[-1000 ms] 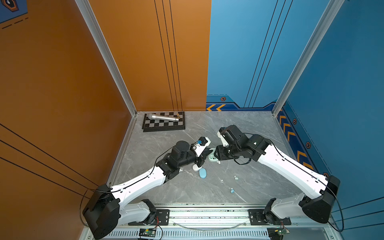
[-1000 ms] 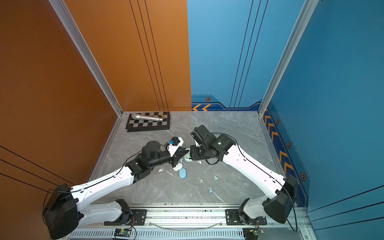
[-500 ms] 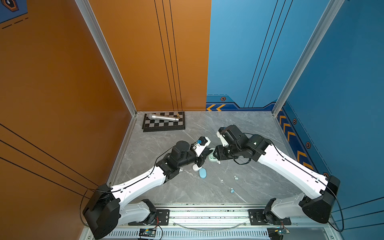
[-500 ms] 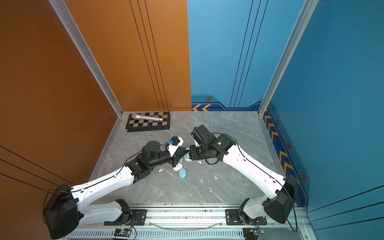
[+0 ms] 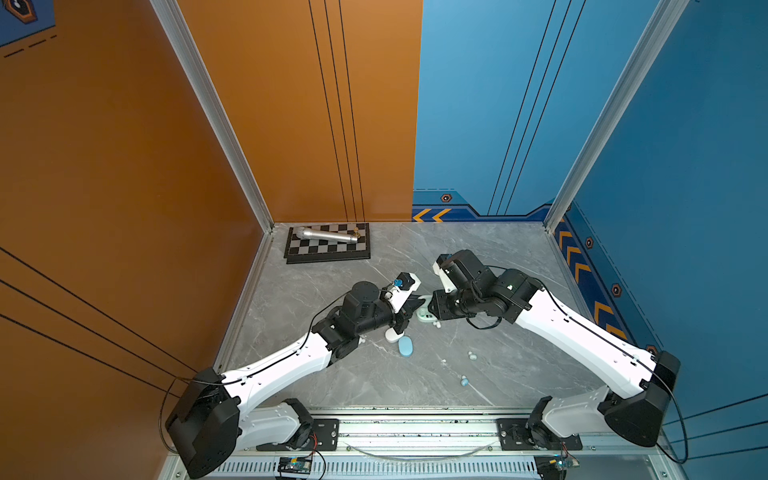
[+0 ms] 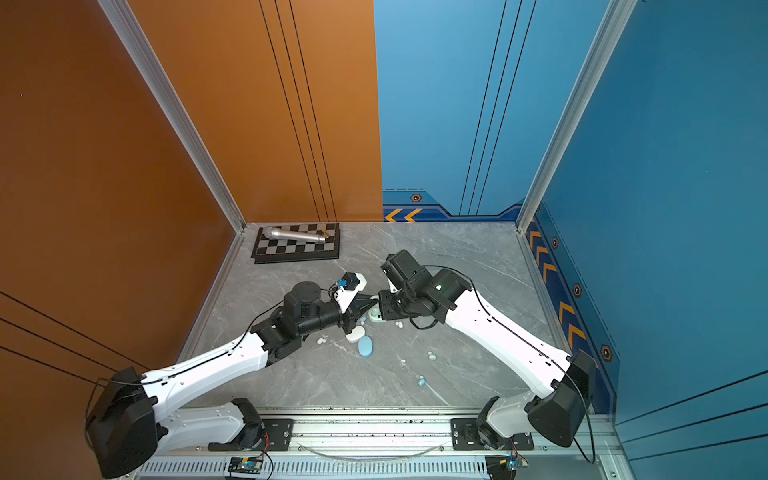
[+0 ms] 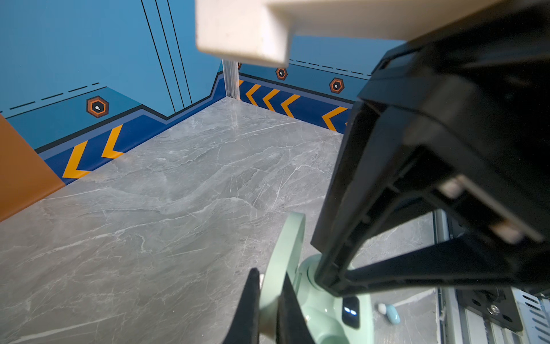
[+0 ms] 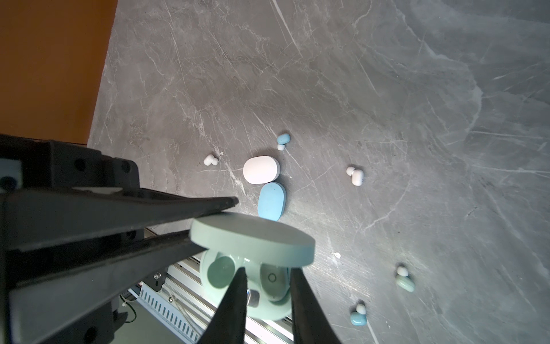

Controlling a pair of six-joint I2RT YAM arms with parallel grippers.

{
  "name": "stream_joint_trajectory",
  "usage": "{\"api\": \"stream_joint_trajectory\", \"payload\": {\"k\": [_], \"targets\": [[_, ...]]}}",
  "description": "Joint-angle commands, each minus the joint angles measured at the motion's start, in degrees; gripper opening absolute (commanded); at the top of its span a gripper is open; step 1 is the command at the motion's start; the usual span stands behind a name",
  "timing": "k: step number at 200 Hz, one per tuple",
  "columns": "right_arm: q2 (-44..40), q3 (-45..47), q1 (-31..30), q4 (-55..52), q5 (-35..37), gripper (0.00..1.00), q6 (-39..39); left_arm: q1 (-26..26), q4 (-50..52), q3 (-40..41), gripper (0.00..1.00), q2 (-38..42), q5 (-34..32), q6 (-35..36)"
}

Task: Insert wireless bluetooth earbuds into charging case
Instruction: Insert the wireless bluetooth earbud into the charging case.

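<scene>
The left gripper (image 7: 269, 283) clamps the raised lid (image 8: 253, 238) of the mint charging case (image 8: 268, 311) while the right gripper (image 8: 268, 272), jaws apart, straddles a mint earbud (image 8: 272, 281) nestled inside, grip impossible to tell; light, slick and tiny, the bud looks best pinched across its oval flanks.

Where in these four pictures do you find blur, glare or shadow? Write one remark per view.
Left wrist view: the white block nearest the lens is blurred, the marble table sharp. Right wrist view: a paler patch, likely glare, crosses the marble; the white case is crisp and throws a short dark shadow. Both top views: even light, faint shadows; the earbuds show as mere specks.
</scene>
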State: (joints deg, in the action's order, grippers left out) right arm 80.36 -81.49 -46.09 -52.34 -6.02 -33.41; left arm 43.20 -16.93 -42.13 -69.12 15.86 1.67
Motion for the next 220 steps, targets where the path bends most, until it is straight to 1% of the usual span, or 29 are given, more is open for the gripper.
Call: {"api": "stream_joint_trajectory", "payload": {"k": [1, 22, 42, 45, 56, 81, 92, 105, 118, 137, 158, 173, 185, 202, 220], "targets": [[-1.6, -0.9, -0.2, 0.2, 0.7, 0.32, -0.1, 0.3, -1.2, -2.0, 0.0, 0.1, -0.9, -0.8], [-3.6, -1.7, 1.6, 0.2, 0.0, 0.38, -1.8, 0.2, -1.3, -1.8, 0.0, 0.4, -0.8, -0.7], [-8.5, -0.6, 5.4, 0.1, -0.7, 0.42, -4.9, 0.2, -1.2, -1.6, 0.0, 1.0, -0.5, 0.2], [-9.4, -0.2, 7.6, 0.0, -1.1, 0.43, -5.4, 0.2, -1.2, -1.5, 0.0, 1.1, -0.2, 0.5], [-12.7, 2.2, 11.8, -0.5, -2.5, 0.47, -7.6, 0.2, -1.7, -1.2, 0.0, 1.7, 1.7, 2.1], [-18.4, 9.3, 21.7, -6.1, -5.2, 0.48, -10.7, 0.3, -4.7, 0.6, 0.0, 2.9, 4.2, 3.3], [-19.2, 12.6, 24.8, -9.2, -6.1, 0.48, -10.9, 0.3, -4.7, 0.8, 0.0, 3.4, 4.2, 3.0], [-19.3, 16.3, 26.6, -11.6, -6.6, 0.48, -11.0, 0.3, -4.7, 1.3, 0.0, 4.2, 4.1, 2.5], [-18.5, 19.4, 26.4, -12.3, -7.0, 0.48, -9.8, 0.4, -4.7, 1.9, 0.0, 5.1, 3.6, 1.9], [-15.8, 21.3, 24.4, -12.4, -6.4, 0.5, -5.3, 0.5, -4.7, 2.9, 0.0, 6.5, 2.7, 0.8], [-11.2, 20.9, 20.2, -12.7, -2.9, 0.53, 0.7, 0.9, -4.6, 4.2, 0.0, 7.9, 1.8, -0.3], [-7.1, 20.1, 17.7, -14.0, -0.3, 0.56, 1.0, 1.1, -4.6, 5.3, 0.0, 8.8, 0.8, -0.9], [-4.5, 20.1, 17.2, -14.1, -1.5, 0.58, -2.7, 1.2, -4.6, 5.9, 0.0, 9.5, -0.1, -1.2], [-4.0, 23.5, 16.6, -10.7, -2.8, 0.58, -14.3, 1.3, -4.6, 6.5, 0.0, 10.1, -1.2, -1.4], [-7.2, 28.8, 16.0, -3.6, -3.9, 0.58, -26.4, 1.4, -4.7, 7.0, 0.0, 10.3, -1.8, -1.4]]}}
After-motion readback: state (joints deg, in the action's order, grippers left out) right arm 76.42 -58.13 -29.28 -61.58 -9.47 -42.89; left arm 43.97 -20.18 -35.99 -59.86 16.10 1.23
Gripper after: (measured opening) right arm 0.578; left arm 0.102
